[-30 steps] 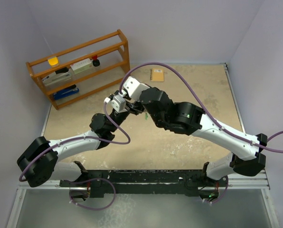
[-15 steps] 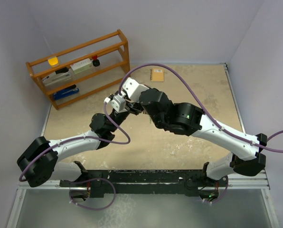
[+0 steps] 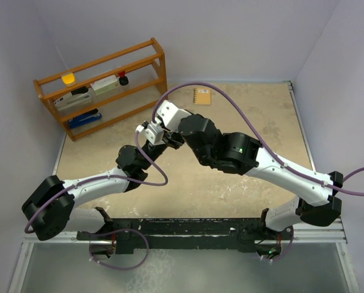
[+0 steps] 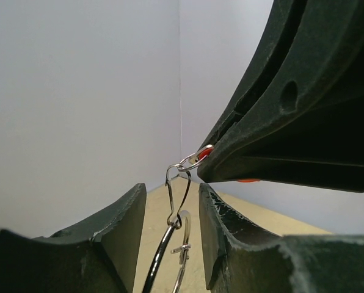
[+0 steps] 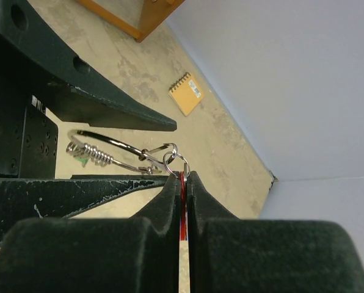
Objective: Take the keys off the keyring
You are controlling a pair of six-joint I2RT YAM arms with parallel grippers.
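Since a second ago my right gripper [image 5: 182,177] has edged slightly left; it is clamped on the red key [image 5: 182,210], whose small loop sits just past my fingertips; the keyring [image 5: 112,140] runs from there into my left gripper [image 4: 171,192], its fingers apart around the wire; whether they pinch it I cannot tell; a coil of silver wire shows deeper in.

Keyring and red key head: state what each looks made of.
The keyring looks like thin metal wire, probably steel, polished: silver with bright glints. The red key head is probably plastic, but only a red sliver shows, clamped in the right gripper.
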